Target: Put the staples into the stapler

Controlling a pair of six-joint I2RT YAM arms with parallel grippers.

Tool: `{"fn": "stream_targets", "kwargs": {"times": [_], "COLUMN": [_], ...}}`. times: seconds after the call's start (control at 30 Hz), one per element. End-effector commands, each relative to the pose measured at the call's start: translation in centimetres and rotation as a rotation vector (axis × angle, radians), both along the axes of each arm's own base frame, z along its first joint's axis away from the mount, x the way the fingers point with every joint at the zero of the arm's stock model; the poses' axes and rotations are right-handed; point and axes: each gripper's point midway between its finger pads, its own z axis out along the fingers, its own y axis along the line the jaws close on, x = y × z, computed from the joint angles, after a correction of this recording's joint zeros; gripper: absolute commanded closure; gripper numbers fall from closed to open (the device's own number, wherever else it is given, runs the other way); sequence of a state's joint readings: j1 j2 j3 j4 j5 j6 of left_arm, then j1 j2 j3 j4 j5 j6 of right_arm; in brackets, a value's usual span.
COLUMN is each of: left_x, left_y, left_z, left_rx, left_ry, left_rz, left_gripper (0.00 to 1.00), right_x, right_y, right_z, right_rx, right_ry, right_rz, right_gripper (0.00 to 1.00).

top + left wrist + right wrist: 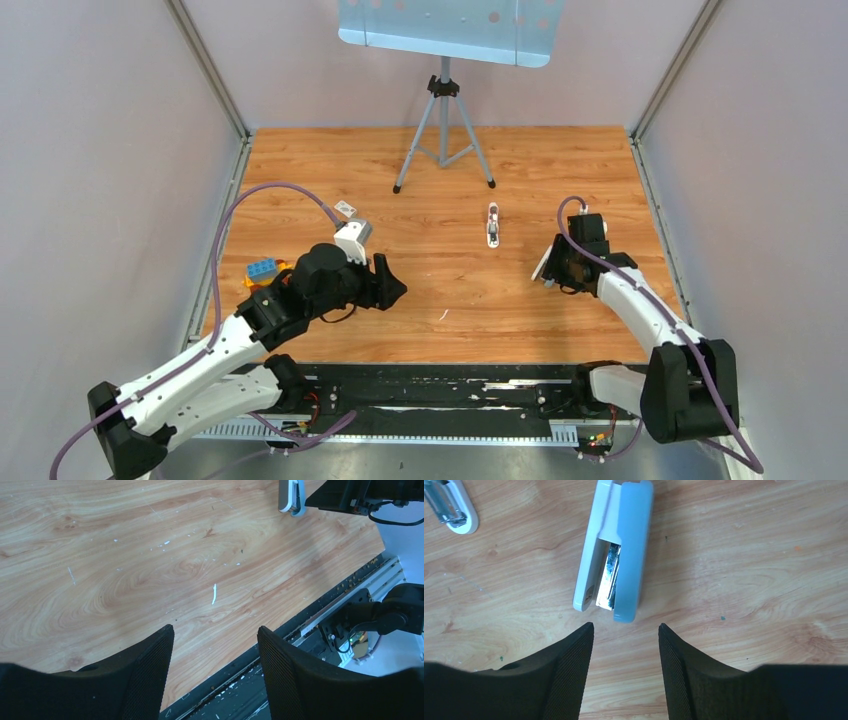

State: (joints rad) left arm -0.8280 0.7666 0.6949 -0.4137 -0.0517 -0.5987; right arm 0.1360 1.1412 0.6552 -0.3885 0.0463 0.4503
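Observation:
The stapler point(614, 550) is light grey-blue with whitish trim. It lies on its side on the wood table, its halves slightly apart with metal showing between them. It also shows in the top view point(544, 263) and in the left wrist view point(291, 497). My right gripper point(626, 627) is open and empty, its tips just short of the stapler's near end; in the top view the right gripper point(552, 274) is beside it. My left gripper point(396, 290) is open and empty over bare wood point(215, 630). I cannot pick out the staples for sure; a thin whitish sliver point(441, 315) lies mid-table.
A small white oblong piece with a metal insert point(492, 225) lies mid-table, also at the right wrist view's top left point(449, 505). A small white carton point(346, 209) and a blue and orange toy point(263, 270) sit left. A tripod point(443, 130) stands at the back.

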Motion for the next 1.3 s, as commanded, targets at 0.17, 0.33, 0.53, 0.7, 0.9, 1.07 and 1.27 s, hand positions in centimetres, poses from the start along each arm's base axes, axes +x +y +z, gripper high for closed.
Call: {"fn": "stream_targets", "kwargs": {"times": [0.17, 0.33, 0.53, 0.7, 0.9, 1.07, 1.27], "left_x": [-0.3, -0.4, -0.2, -0.2, -0.2, -0.1, -0.2], "left_y": [0.6, 1.1, 1.1, 0.8, 0.5, 0.5, 0.6], "left_z": [-0.6, -1.0, -1.1, -1.4, -1.4, -1.4, -1.6], "left_rx": [0.007, 0.025, 0.029, 0.034, 0.026, 0.027, 0.031], "left_ry": [-0.017, -0.027, -0.03, -0.013, -0.007, -0.007, -0.006], "left_rz": [0.004, 0.009, 0.012, 0.004, 0.001, 0.002, 0.001], "left_gripper": [0.34, 0.34, 0.34, 0.34, 0.34, 0.34, 0.34], "right_x": [1.9, 2.6, 2.2, 2.3, 3.4, 3.8, 4.1], "right_y": [-0.3, 0.2, 0.1, 0.4, 0.3, 0.0, 0.2], "right_z": [-1.3, -2.4, -3.9, -3.6, -1.2, -0.8, -2.0], "right_rx": [-0.008, 0.004, -0.012, 0.0, 0.02, 0.02, 0.026], "right_ry": [0.011, 0.025, 0.069, 0.065, 0.002, -0.016, 0.003], "right_rz": [-0.089, -0.081, -0.068, -0.059, -0.108, -0.145, -0.154], "right_gripper": [0.48, 0.48, 0.49, 0.48, 0.47, 0.45, 0.46]}}
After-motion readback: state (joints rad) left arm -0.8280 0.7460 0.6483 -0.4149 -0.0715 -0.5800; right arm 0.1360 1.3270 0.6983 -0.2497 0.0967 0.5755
